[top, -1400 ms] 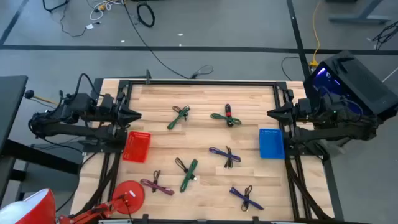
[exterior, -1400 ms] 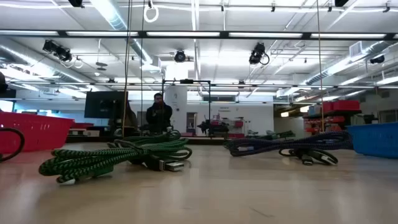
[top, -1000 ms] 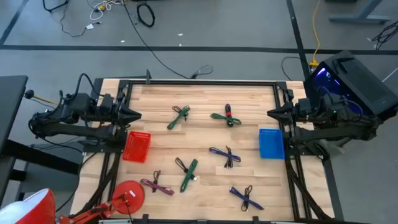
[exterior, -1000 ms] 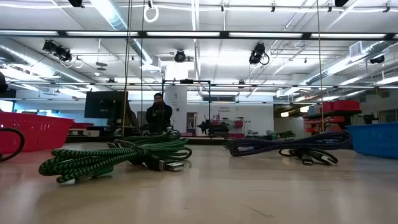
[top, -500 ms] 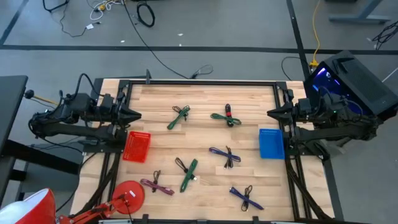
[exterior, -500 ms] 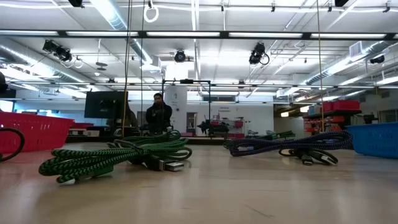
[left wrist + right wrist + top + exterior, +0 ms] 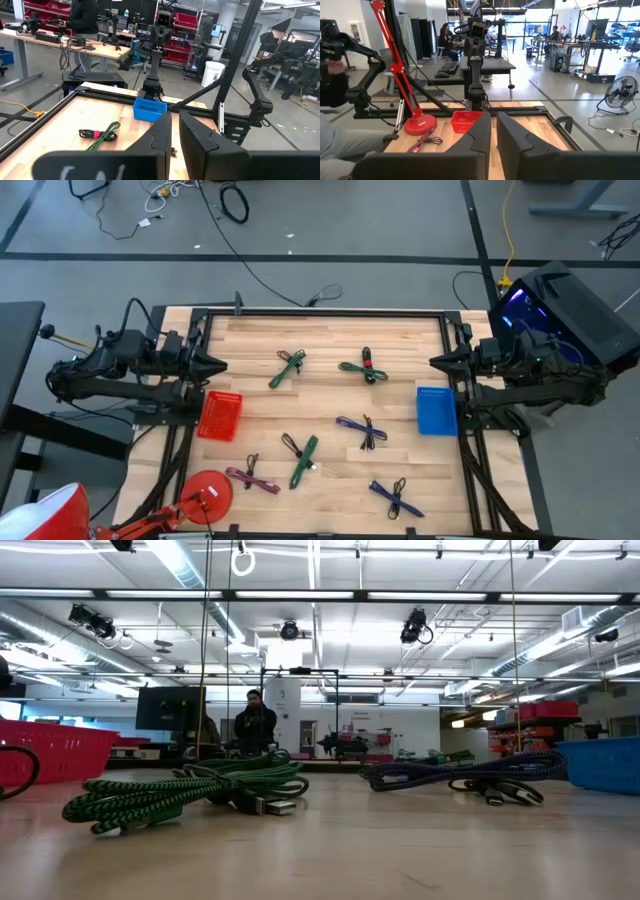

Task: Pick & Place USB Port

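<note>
Several bundled USB cables lie flat on the wooden table: a green one (image 7: 288,367), a green one with a red tie (image 7: 364,368), a purple one (image 7: 362,430), another green one (image 7: 302,458), a pink one (image 7: 252,478) and a blue-purple one (image 7: 396,497). A red basket (image 7: 220,415) stands on the left side and a blue basket (image 7: 435,410) on the right. My left gripper (image 7: 217,364) hovers shut at the table's left edge. My right gripper (image 7: 436,361) hovers shut at the right edge. Both are away from every cable.
A red desk lamp's base (image 7: 205,492) sits at the near left corner. A black frame (image 7: 320,312) runs round the table. In the low view a green cable (image 7: 190,790) and a purple cable (image 7: 470,775) lie close by. People sit in the room beyond.
</note>
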